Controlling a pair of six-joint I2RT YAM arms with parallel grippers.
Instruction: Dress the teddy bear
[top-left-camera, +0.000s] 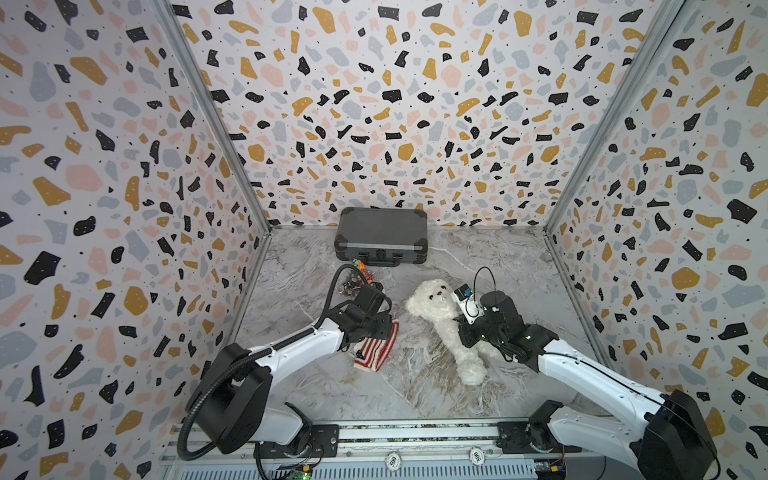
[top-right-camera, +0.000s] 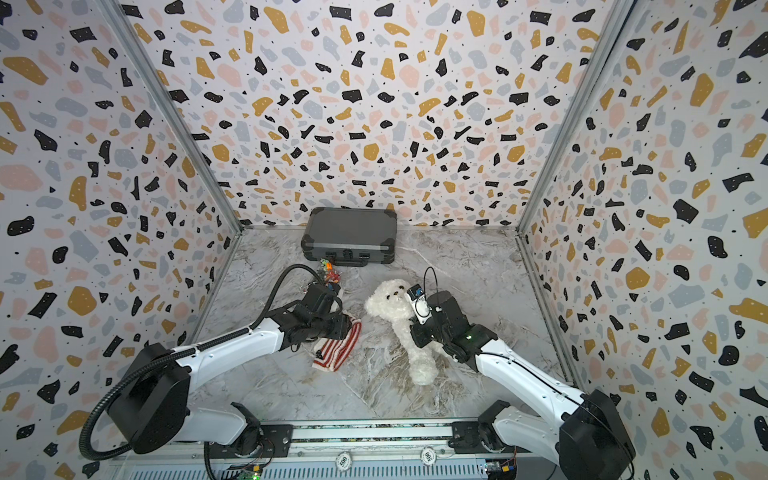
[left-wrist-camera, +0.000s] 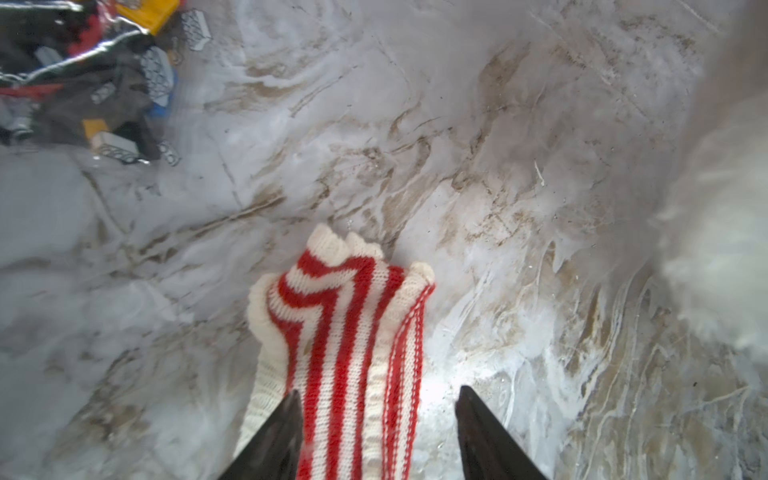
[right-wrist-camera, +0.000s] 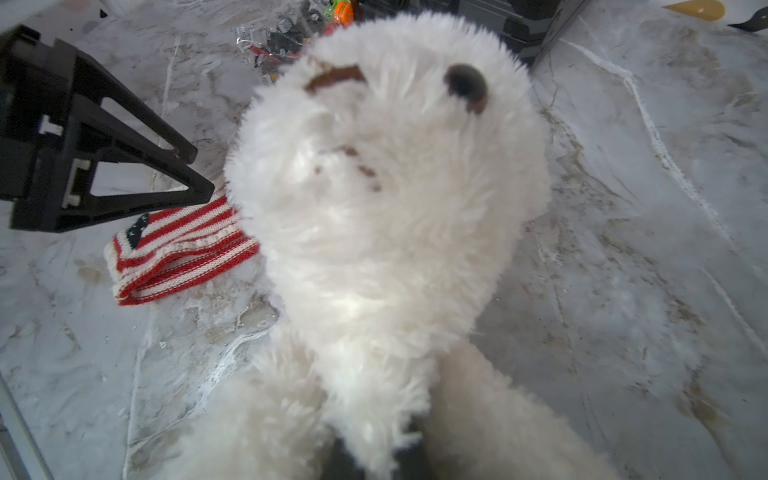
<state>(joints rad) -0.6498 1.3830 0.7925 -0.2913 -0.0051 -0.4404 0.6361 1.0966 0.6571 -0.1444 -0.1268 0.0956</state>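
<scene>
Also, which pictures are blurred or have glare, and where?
Right wrist view: the teddy bear fills the frame, soft and out of focus. Left wrist view: bright glare on the table beside the striped sweater; white fur at the edge is blurred. Both top views: sharp.

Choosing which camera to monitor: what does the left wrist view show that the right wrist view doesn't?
Left wrist only: the striped sweater lying between the open jaws of the left gripper. Right wrist only: the face of the teddy bear, the sweater's starred patch, a dark case. Both: sweater, bear fur, marble table, bag of toy bricks.
</scene>
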